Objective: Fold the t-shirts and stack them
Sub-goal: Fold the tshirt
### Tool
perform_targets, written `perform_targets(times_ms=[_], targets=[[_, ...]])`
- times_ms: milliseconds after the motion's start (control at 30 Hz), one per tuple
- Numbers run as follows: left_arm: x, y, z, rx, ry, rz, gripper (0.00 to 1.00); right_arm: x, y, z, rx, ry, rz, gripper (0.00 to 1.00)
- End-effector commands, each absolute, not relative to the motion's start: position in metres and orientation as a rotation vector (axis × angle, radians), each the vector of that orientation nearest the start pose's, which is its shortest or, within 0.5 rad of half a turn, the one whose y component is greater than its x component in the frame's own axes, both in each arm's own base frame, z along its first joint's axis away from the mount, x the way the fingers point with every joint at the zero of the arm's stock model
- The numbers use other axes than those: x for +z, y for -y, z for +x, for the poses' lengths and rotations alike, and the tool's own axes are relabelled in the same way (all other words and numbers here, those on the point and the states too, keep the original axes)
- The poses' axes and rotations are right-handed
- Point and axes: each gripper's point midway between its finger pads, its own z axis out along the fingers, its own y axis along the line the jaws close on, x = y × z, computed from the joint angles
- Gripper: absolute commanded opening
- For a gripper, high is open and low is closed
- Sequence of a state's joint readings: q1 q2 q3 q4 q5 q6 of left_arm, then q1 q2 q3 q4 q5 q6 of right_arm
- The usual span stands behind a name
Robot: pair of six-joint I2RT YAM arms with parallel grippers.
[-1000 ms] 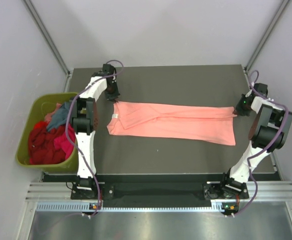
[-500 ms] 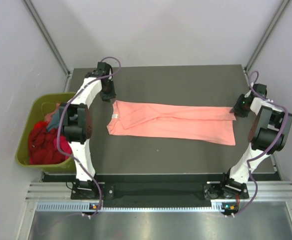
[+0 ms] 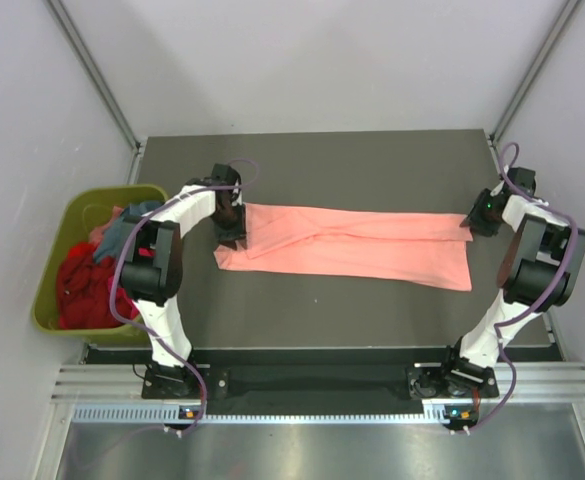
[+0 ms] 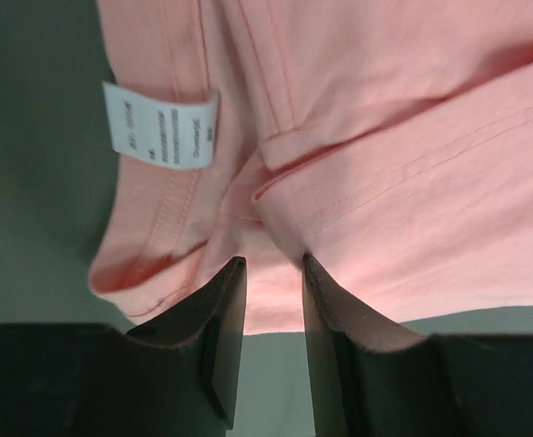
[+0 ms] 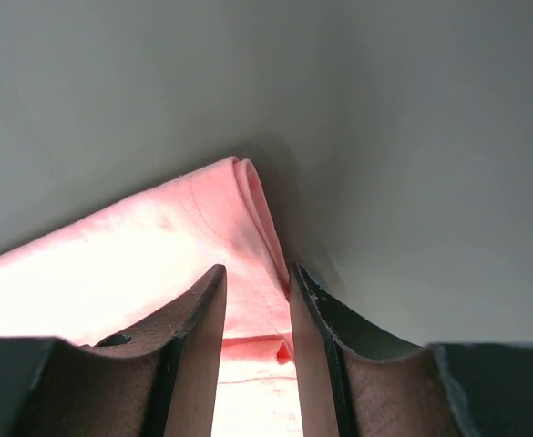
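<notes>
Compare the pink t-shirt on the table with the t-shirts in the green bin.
The pink t-shirt lies stretched in a long flat strip on the table; the bin t-shirts sit crumpled in a heap. The pink t-shirt is one salmon colour; the bin t-shirts are mostly red, some teal. Both are cloth.

The top external camera looks steeply down from above and behind the arm bases, taking in the whole table [image 3: 372, 160]. The left wrist camera sits close above the left end of the salmon-pink t-shirt [image 3: 352, 245], and the right wrist camera sits low at its far right corner. All three views share this shirt.
</notes>
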State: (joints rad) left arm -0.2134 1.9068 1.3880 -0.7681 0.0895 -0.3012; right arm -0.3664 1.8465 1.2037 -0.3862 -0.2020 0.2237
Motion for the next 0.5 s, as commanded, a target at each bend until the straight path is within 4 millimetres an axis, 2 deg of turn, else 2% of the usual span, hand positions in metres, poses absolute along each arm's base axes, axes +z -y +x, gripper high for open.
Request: perform_targets(times_ms=[0, 200, 467], targets=[[0.059, 0.124, 0.371, -0.372, -2.796, -0.126, 0.36, 0.063, 0.107, 0.408, 0.191, -2.433, 0.652, 0.35], [0.045, 0.123, 0.370, -0.361, -2.808, -0.139, 0.37, 0.063, 0.107, 0.408, 0.188, -2.430, 0.645, 0.35], [0.051, 0.121, 0.377, -0.335, -2.772, -0.163, 0.37, 0.061, 0.108, 0.408, 0.186, -2.431, 0.644, 0.35]])
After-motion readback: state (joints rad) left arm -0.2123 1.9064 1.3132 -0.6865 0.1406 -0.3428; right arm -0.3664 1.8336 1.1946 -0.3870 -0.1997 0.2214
